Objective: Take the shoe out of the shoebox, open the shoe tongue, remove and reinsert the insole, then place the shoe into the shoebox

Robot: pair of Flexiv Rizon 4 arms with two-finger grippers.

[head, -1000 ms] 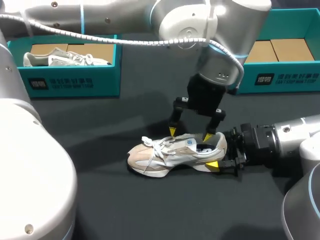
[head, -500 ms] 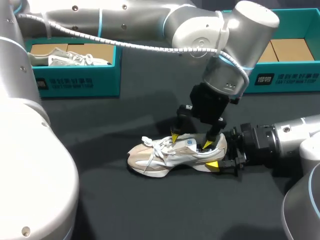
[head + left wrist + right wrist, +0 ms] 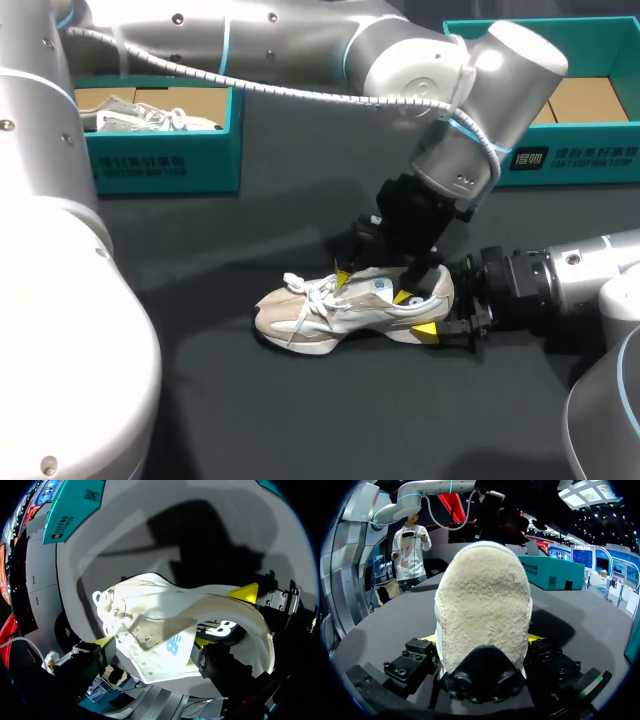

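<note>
Beige-and-white shoe (image 3: pixel 340 315) sits out on the table (image 3: pixel 300 420), teal shoebox (image 3: pixel 570 157) well behind it, heel pinched by the right gripper (image 3: pixel 436 310), the left gripper (image 3: pixel 374 286) with jaws spread astride its tongue (image 3: pixel 160 645); closing off-centre could, I judge, catch laces (image 3: pixel 315 290) rather than tongue and yank the shoe loose.
</note>
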